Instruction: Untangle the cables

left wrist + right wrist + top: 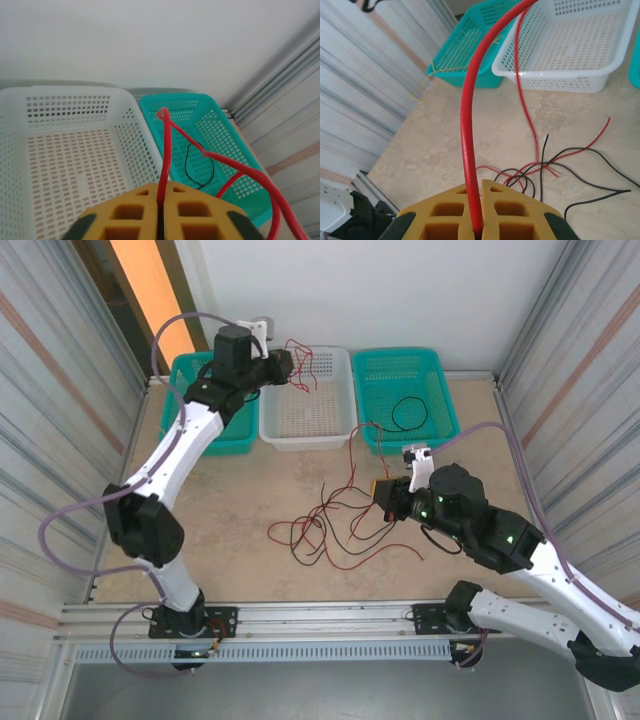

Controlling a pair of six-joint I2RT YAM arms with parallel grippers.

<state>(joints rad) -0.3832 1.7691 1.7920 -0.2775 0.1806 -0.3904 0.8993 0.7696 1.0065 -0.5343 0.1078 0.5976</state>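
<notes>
Since the left pincer (160, 200), over the white basket (305, 436), and the right pincer (479, 200) are each clamped on red cable (467, 100), lifting slowly would likely ease it from the tangle (322, 530).

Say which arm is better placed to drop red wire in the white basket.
Left, probably: the left tool, shut on a thin red wire, is above the white perforated plastic basket; the right tool, gripping red wire, is over the beige table.

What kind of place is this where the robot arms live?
Probably a robot lab test cell, not a home. Ribbed metal walls box in a table, the left arm and right arm are bolted to a metal rail, and plastic baskets sit behind loose cables.
</notes>
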